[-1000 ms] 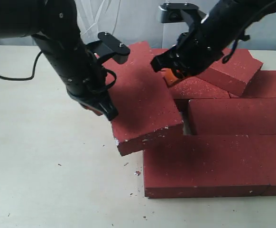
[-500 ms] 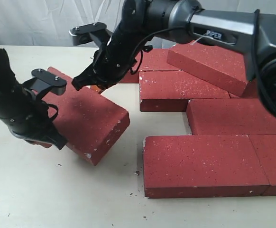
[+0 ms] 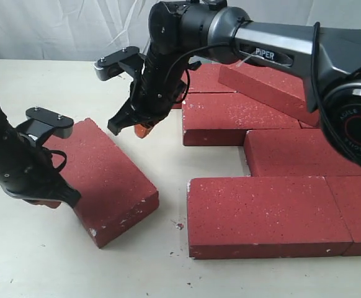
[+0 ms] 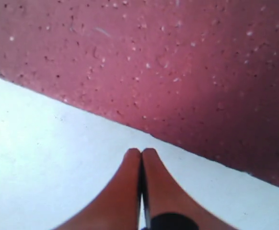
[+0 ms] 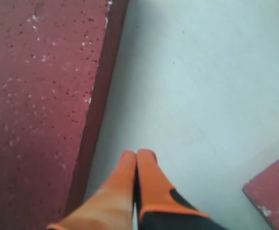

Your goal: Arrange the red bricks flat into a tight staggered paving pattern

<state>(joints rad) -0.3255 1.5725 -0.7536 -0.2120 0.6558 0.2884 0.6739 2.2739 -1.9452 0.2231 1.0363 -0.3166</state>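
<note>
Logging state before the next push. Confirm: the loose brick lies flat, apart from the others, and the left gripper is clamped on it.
Wrong on the grip. The left wrist view shows the left gripper shut on nothing, its tips beside the loose brick, not around it. The rest stands.

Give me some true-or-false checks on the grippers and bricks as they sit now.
1. The left gripper and the right gripper are both shut and empty. True.
2. The loose brick is held off the table. False: it lies flat on the table.
3. The loose brick touches the front row. False: bare table separates them.
4. A back brick lies tilted on its neighbours. True.
</note>
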